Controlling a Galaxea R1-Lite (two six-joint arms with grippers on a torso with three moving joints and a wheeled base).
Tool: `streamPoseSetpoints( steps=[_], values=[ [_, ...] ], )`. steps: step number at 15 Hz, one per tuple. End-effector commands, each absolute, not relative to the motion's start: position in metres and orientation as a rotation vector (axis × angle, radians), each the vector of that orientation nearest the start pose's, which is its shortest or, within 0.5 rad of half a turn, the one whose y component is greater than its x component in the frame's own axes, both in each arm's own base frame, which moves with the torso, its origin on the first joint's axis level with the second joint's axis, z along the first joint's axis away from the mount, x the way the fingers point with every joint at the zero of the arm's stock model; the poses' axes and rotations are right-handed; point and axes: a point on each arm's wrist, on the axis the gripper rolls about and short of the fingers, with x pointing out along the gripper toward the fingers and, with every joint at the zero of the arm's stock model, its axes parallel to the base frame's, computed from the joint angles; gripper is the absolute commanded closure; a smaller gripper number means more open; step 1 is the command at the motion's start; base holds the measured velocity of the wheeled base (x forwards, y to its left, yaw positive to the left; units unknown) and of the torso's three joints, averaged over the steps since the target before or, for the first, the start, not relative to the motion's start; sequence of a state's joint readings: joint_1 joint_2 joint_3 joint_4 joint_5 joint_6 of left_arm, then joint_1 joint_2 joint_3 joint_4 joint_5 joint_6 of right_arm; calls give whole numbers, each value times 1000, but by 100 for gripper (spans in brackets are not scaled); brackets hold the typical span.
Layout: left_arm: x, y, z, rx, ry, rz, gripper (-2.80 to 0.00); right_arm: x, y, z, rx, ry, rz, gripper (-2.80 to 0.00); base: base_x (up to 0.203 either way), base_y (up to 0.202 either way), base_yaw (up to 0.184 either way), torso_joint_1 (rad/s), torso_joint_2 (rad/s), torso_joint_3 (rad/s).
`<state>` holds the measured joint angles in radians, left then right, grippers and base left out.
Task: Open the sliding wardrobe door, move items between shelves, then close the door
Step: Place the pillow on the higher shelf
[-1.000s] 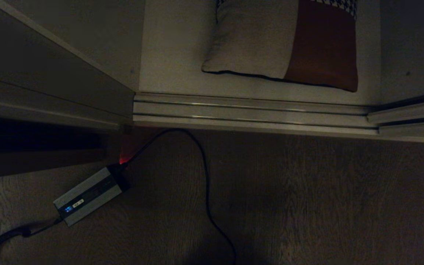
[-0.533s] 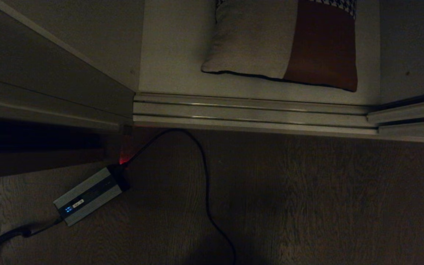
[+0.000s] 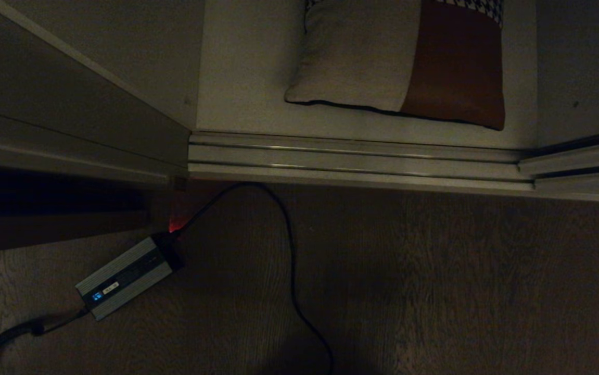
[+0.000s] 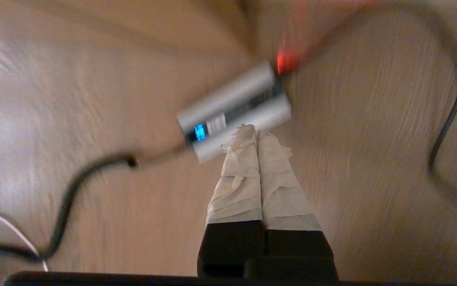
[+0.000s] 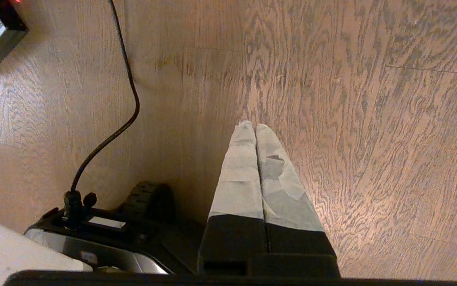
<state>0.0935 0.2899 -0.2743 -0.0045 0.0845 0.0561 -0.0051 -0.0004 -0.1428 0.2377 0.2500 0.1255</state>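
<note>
Cushion (image 3: 398, 60) lies on bottom shelf (image 3: 247, 67), doorway open, door edge (image 3: 70, 104) slid left. Left gripper (image 4: 257, 131) empty, pressed shut above charger (image 4: 234, 111). Right gripper (image 5: 255, 128) likewise shut and empty, over floor (image 5: 371, 119), probably parked.

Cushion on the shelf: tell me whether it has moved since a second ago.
No. The cushion keeps the same gap from the floor track in the head view.

Home bedroom: wardrobe shelf (image 3: 247, 78), cushion (image 3: 398, 57)
</note>
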Motion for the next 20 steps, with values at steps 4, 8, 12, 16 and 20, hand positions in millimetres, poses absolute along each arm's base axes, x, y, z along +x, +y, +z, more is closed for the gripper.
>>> streamPoseSetpoints(
  steps=[4,8,12,16,20],
  values=[
    [2,0,92,152,181,91,0,-36,5,89,141,108,216,0,0,0,0,0,0,0],
    [0,-1,82,143,255,47,0,-36,4,88,142,110,175,0,0,0,0,0,0,0],
    [-1,-1,79,79,289,45,0,-34,2,84,137,120,73,0,0,0,0,0,0,0],
    [-1,-1,79,75,289,47,0,-34,2,84,133,115,68,0,0,0,0,0,0,0],
    [-1,-1,79,75,287,48,0,-32,-1,78,10,129,-50,0,0,0,0,0,0,0]
  ],
)
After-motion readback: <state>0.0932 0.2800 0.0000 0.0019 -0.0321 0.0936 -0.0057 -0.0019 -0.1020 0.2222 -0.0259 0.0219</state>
